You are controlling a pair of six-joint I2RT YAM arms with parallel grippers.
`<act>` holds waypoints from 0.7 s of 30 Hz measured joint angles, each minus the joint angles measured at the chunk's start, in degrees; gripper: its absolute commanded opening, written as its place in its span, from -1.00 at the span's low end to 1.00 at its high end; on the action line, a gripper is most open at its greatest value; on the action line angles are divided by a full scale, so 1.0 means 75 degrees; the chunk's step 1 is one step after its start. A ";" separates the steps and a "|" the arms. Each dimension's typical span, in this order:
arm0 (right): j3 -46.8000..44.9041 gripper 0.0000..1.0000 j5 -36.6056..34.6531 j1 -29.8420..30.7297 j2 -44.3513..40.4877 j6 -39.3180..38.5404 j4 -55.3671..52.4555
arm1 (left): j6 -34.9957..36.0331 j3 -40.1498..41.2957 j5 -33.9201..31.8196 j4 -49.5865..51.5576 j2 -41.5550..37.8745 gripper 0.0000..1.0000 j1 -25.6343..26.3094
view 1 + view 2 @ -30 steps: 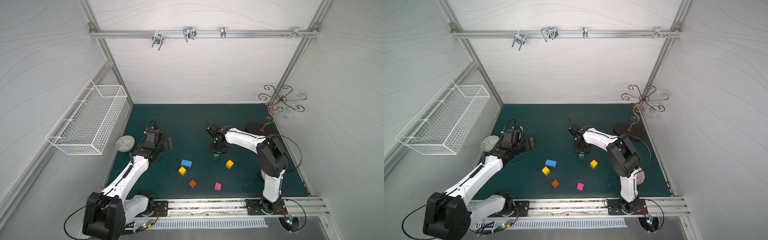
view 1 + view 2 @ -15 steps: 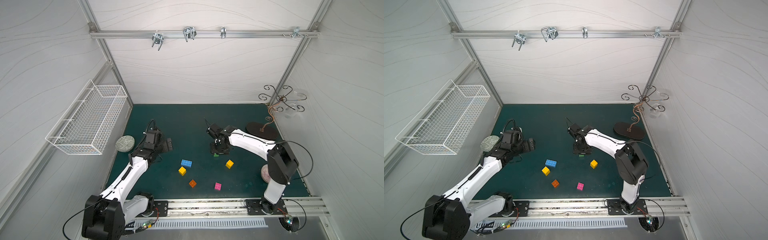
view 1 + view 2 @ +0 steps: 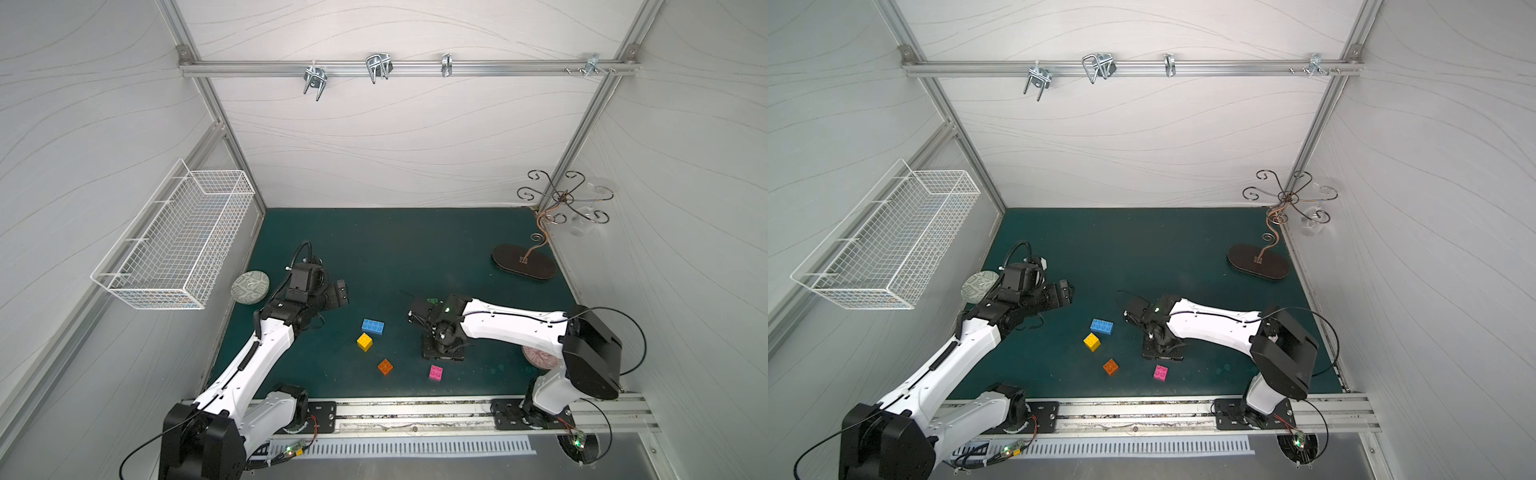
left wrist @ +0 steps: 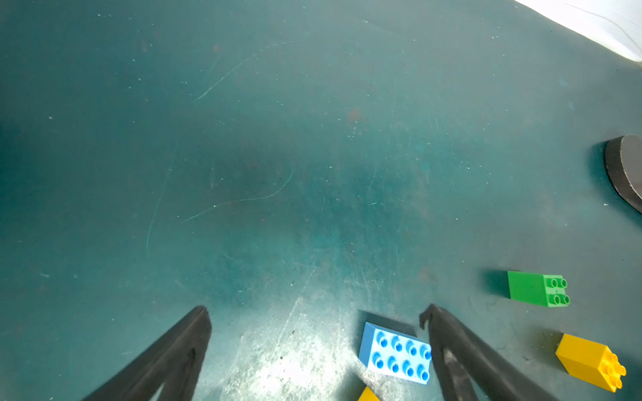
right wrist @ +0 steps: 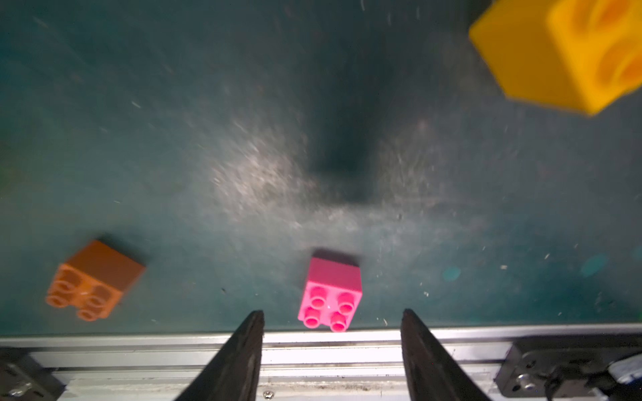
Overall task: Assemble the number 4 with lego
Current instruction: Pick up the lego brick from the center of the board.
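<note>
White panels wall in the dark green worktop (image 3: pixel 415 249), and nothing on it is joined yet. The number 4 does not exist so far, only loose lego. The blue brick (image 3: pixel 372 326), a yellow cube (image 3: pixel 364 342), the orange cube (image 3: pixel 385 366) and the pink cube (image 3: pixel 435 372) lie studs-up and apart, mid-worktop toward the edge with my base rail. The green cube (image 4: pixel 537 289) and the second yellow cube (image 4: pixel 590 362) stand studs-up too. My right arm hides both in both top views, save a bit of the green cube in the top left one.

My right jaws are spread and empty, tips down toward the worktop. In the right wrist view the pink cube sits just past them, centred on the gap. I judge the spread is there to straddle that cube.

My left jaws are released too, fully wide, hanging nearer the left edge, with the blue brick near one finger. I judge they keep off so my arms do not crowd.

The patterned bowl (image 3: pixel 249 286) at the left edge and the stand (image 3: pixel 523 262) in the far right corner lie well apart from the bricks.
</note>
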State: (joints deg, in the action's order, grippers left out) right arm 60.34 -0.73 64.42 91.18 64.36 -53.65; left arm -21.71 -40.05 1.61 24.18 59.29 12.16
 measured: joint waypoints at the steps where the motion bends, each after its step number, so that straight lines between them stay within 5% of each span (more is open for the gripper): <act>1: -0.0067 0.27 0.0052 0.0052 -0.0012 0.0137 0.0009 | 0.0000 0.0000 0.0009 0.0000 0.0000 0.99 0.0000; 21: -0.1061 0.06 0.1067 -0.0099 0.0026 0.0883 0.1093 | -0.0020 0.0000 0.0012 0.0096 0.0050 0.99 0.0000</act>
State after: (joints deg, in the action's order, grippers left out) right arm 52.38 7.27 63.68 91.37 70.98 -45.45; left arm -21.87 -40.05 1.69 24.91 59.66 12.16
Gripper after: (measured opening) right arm 0.548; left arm 0.993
